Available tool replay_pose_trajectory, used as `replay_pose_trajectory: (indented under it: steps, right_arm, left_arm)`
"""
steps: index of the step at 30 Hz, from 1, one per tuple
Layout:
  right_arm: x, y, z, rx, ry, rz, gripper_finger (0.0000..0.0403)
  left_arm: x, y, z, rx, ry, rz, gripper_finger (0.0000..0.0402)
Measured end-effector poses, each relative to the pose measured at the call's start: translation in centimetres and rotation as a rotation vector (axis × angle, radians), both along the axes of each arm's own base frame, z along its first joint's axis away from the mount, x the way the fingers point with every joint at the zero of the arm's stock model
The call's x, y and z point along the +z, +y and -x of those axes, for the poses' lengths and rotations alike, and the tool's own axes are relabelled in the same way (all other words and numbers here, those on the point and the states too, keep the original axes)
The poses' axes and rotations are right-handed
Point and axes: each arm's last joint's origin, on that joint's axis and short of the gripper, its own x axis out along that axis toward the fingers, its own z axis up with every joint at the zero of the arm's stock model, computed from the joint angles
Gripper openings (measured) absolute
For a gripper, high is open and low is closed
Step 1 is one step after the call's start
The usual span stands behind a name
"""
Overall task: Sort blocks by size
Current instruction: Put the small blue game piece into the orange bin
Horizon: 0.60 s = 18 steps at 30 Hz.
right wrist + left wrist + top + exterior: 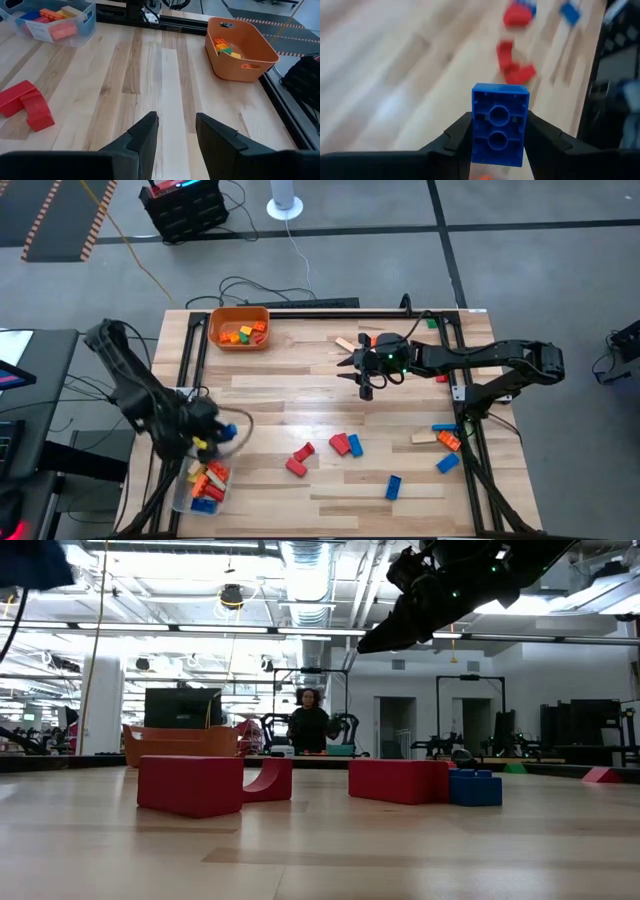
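Observation:
My left gripper [220,434] is at the table's left edge, just above the clear tub [203,486] of longer blocks, and is shut on a blue two-stud brick [500,117]. My right gripper [347,367] is open and empty, high over the far middle of the table; in its wrist view [176,122] only bare wood lies under it. Loose blocks lie flat on the table: red ones [299,459], a red and blue pair [346,444], a blue one [393,486], and several at the right [445,440]. The orange bin [240,328] holds small blocks. My left gripper pinches the blue brick's two long sides [476,132] between its two fingers. The brick sticks out beyond the fingertips, with its hollow underside and two round tubes toward the wrist camera. It is lifted clear of the table.
A tan and an orange block [354,341] lie just behind my right gripper; a green block [432,323] and a red one [441,377] lie by the right frame rail. Dark rails [470,430] border both table sides. A person [308,725] stands far behind the table.

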Motion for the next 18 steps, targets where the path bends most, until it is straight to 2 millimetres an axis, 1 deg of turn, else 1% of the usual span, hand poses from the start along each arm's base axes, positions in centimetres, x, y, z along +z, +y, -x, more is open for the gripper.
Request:
replay_pose_trajectory:
  steps: [4,8,11,14,18]
  right_arm:
    - [0.1,0.5,-0.1,0.006,-0.011,-0.022,0.0164]
    - [0.0,1.5,-0.3,0.043,-0.017,-0.027,0.0164]
    - [-0.4,2.5,-0.3,0.076,-0.048,-0.024,0.0164]
    - [-0.9,3.4,-0.2,0.099,-0.061,-0.040,0.0164]
    - [-1.6,4.4,0.1,0.131,-0.067,-0.046,0.0164]
  left_arm:
    - [0.6,2.8,0.9,0.142,-0.062,-0.081,0.0136]
    - [0.6,5.4,1.2,0.352,-0.094,-0.264,0.0137]
    - [0.7,7.1,1.1,0.516,-0.100,-0.405,0.0137]
    - [0.8,8.6,1.0,0.645,-0.065,-0.527,0.0137]
    - [0.8,10.7,0.9,0.751,0.068,-0.639,0.0138]
